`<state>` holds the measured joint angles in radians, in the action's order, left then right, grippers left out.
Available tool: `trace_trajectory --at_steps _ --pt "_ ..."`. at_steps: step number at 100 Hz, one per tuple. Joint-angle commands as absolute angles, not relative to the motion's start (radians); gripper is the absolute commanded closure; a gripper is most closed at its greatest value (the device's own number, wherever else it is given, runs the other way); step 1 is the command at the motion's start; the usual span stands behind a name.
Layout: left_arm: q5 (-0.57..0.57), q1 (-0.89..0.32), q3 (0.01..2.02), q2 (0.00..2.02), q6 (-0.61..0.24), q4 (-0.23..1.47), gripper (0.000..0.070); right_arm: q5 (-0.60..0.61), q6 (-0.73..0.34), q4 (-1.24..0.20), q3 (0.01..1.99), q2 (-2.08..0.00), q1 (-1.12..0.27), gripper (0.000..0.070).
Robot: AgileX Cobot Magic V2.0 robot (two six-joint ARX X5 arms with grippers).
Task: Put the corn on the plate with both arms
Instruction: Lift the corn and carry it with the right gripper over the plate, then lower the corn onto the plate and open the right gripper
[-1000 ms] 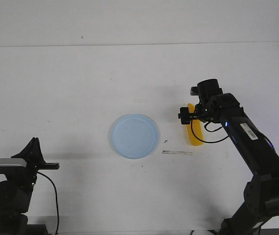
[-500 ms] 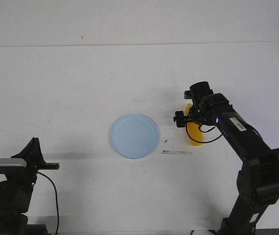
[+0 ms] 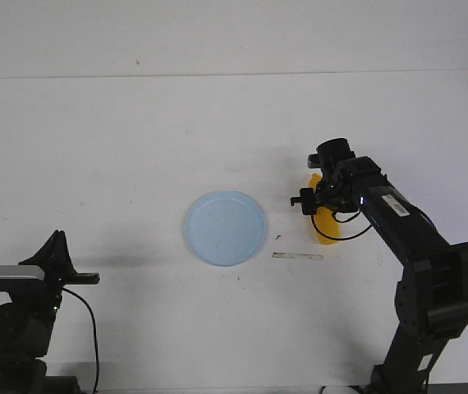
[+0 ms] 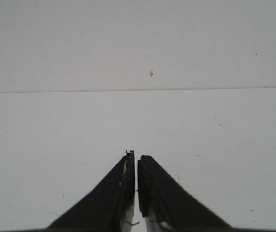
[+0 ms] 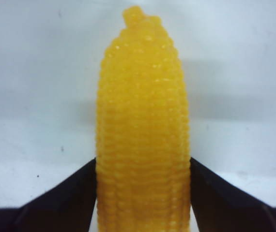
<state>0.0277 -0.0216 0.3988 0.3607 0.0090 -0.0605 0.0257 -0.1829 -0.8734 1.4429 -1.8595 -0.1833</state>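
corn sits between right hand fingers.

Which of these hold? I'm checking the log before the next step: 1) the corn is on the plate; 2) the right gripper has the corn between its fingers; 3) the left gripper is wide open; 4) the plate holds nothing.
1) False: the corn lies on the table, apart from the plate.
2) True: the right gripper has a finger against each side of it.
3) False: the left gripper is shut.
4) True.
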Motion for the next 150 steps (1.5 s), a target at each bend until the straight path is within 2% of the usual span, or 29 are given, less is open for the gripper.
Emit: trace_trajectory --at_steps 1,26,49,57,82,126,143,150 --pt "0.03 -0.02 0.404 0.362 0.015 -0.076 0.0699 0.026 -0.183 -0.87 1.455 -1.872 -0.189 0.0378" --pt "0.03 -0.02 0.404 0.362 0.015 -0.076 0.0699 0.064 -0.194 -0.875 1.507 -1.807 -0.246 0.0378" --pt "0.03 -0.02 0.404 0.362 0.015 -0.076 0.0699 0.366 -0.241 -0.807 1.515 -1.802 -0.369 0.0378" --pt "0.03 -0.02 0.404 0.362 0.015 -0.076 0.0699 0.42 -0.263 -0.766 1.514 -1.804 -0.426 0.0378" --pt "0.03 -0.02 0.404 0.362 0.014 -0.076 0.0699 0.408 -0.324 -0.683 1.511 -1.841 -0.552 0.0378" --pt "0.03 -0.02 0.404 0.362 0.015 -0.076 0.0699 0.366 -0.324 -0.675 1.511 -1.946 -0.577 0.0374" --pt "0.03 -0.02 0.404 0.362 0.015 -0.076 0.0699 0.366 -0.324 -0.665 1.511 -1.946 -0.577 0.0271" --pt "0.03 -0.02 0.404 0.362 0.014 -0.076 0.0699 0.366 -0.324 -0.665 1.511 -1.946 -0.577 0.0267"
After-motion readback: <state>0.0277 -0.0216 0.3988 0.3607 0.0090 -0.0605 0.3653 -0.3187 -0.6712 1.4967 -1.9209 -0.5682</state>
